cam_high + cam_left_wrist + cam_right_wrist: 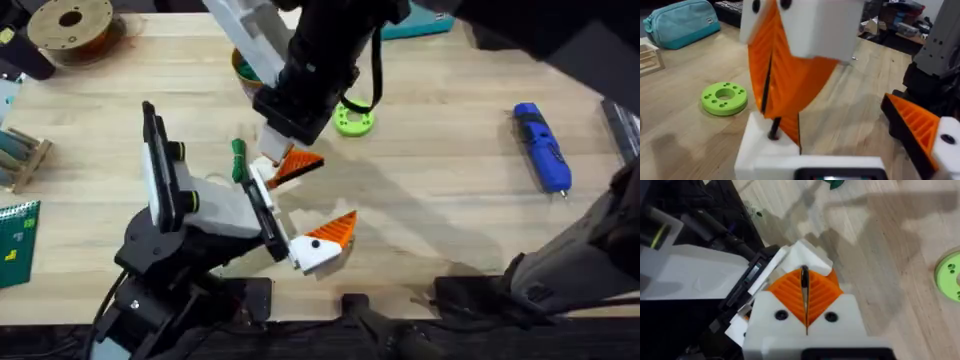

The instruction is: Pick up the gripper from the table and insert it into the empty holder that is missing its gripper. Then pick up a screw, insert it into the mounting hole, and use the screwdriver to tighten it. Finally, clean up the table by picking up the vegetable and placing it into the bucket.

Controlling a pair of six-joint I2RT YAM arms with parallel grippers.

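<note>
A small dark screw sits pinched between the right hand's point(290, 160) closed orange pads, pressed against the white holder point(762, 145) of the left hand point(290, 205). That left hand is spread wide, grasping nothing. Just beyond lie the vegetable point(238, 160) and a green disc point(354, 121); the screwdriver point(542, 146) rests well apart on the table point(440, 190).

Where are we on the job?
Done: the gripper is in its holder. In hand: the right end effector is shut on what looks like the screw, pressing it at the holder of the open left end effector. Left: screw and tightening, as the screwdriver lies untouched; the vegetable is on the table, not in the bucket.
</note>
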